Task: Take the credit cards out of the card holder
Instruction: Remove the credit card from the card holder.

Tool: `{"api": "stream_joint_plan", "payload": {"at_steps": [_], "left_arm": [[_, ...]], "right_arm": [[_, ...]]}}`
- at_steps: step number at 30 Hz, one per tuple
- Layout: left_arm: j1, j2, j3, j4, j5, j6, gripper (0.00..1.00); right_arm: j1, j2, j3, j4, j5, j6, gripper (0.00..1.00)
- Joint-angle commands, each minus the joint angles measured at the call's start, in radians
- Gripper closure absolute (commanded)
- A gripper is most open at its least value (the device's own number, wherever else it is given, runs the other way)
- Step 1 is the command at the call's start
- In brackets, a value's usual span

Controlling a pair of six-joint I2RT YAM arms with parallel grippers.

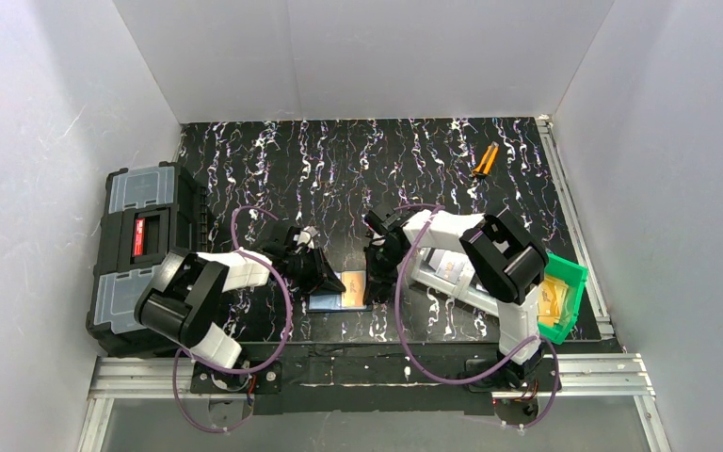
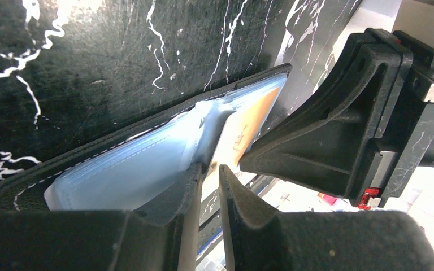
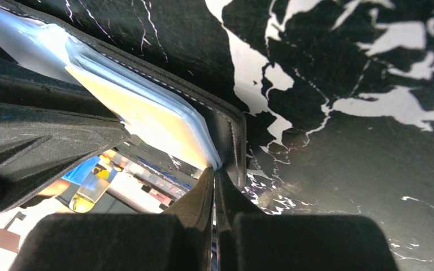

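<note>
**Both grippers close in on the open card holder at centre table**

The black marbled table (image 1: 358,160) fills the top view. The big black toolbox (image 1: 141,245) sits at the left edge, and the green bin (image 1: 572,282) is at the right, half hidden behind the right arm.

Both arms reach inward and meet at the lower middle of the frame. The card holder (image 2: 118,169) lies there, just beside the near edge of the table and spread open on the dark surface. Its glossy blue-grey pockets face up.

In the left wrist view, the left gripper (image 2: 211,169) sits over the middle of the holder. Its fingers are drawn almost together with only a thin slit between them, and they are at the edge of the orange-tan card. The right gripper's black body fills the right side of that same frame, close against the holder.

In the right wrist view, the right gripper (image 3: 213,175) has its fingertips pressed together, right at the holder's stitched black corner. I cannot tell whether they nip the holder's rim, a card edge or nothing.

The orange-tan card (image 2: 248,132) is partly tucked in the pocket on the holder's right half, with its face showing. No other card can be made out.

The small orange-handled tool (image 1: 485,160) lies alone at the upper right of the table, well apart from everything else.
</note>
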Motion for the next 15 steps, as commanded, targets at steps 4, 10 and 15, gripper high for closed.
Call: {"api": "stream_joint_plan", "payload": {"at_steps": [4, 10, 15], "left_arm": [[-0.023, 0.030, 0.005, -0.064, -0.049, 0.045, 0.82], [-0.026, 0.022, -0.013, -0.005, -0.005, 0.014, 0.85], [-0.026, 0.012, -0.021, 0.028, 0.025, -0.018, 0.99]], "right_arm": [[0.034, 0.070, 0.073, 0.050, 0.171, -0.028, 0.95], [0.037, 0.083, 0.102, 0.037, 0.174, -0.030, 0.95], [0.038, 0.087, 0.105, 0.037, 0.180, -0.033, 0.95]]}}
